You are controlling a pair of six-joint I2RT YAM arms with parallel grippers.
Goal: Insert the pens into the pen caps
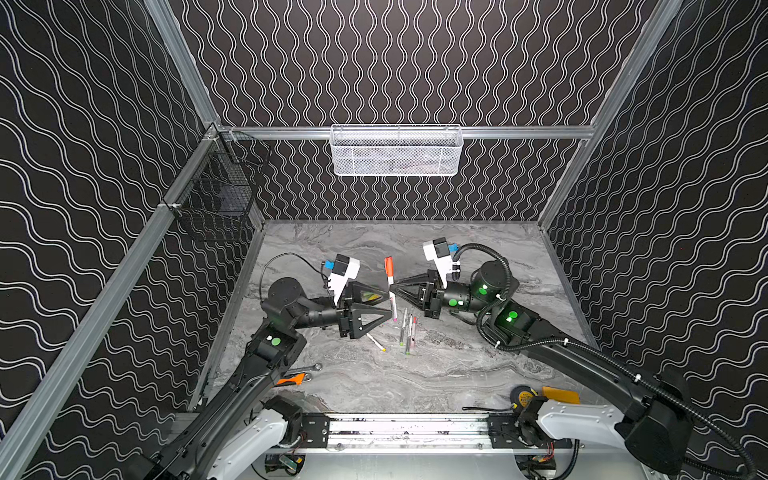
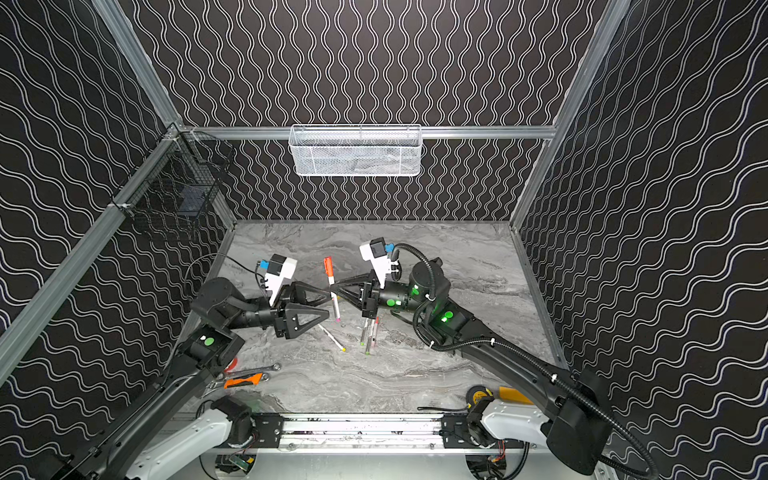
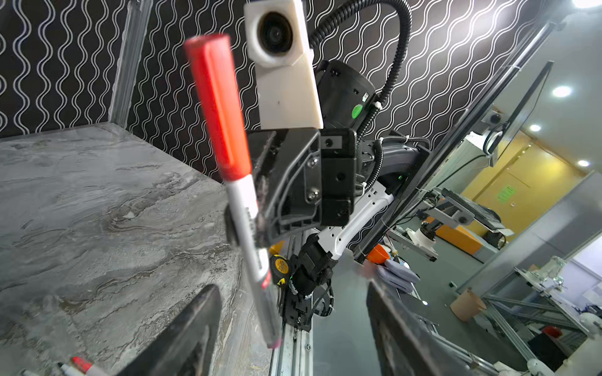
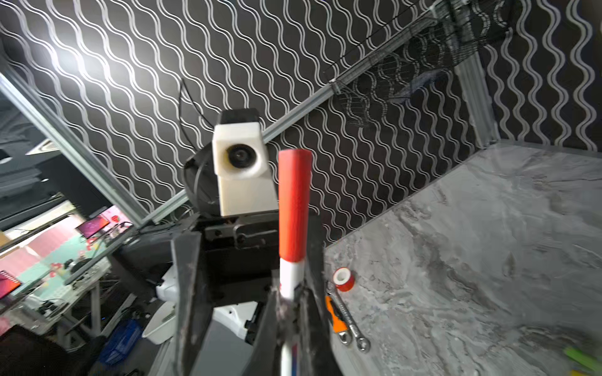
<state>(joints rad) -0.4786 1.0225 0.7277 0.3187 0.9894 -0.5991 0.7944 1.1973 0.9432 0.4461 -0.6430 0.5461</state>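
Note:
My right gripper [image 1: 392, 286] is shut on the white barrel of a pen [image 1: 393, 305] that stands almost upright above the table. A red pen cap [image 1: 388, 267] sits on its upper end; the right wrist view shows the cap [image 4: 294, 208] just above the shut gripper [image 4: 288, 299]. My left gripper [image 1: 388, 303] is open, its fingers either side of the pen's lower half without touching it. In the left wrist view the pen [image 3: 242, 208] hangs between the spread fingers [image 3: 189, 325]. More pens [image 1: 407, 332] and a yellow-ended one [image 1: 376, 341] lie on the table. Green caps [image 4: 583, 358] lie nearby.
A silver wrench [image 1: 305, 369] and an orange-handled tool [image 1: 291, 379] lie front left, next to a red tape roll [image 4: 343, 280]. A tape measure [image 1: 521, 397] sits front right. A white mesh basket [image 1: 395, 151] and a black wire basket [image 1: 216, 195] hang on the walls.

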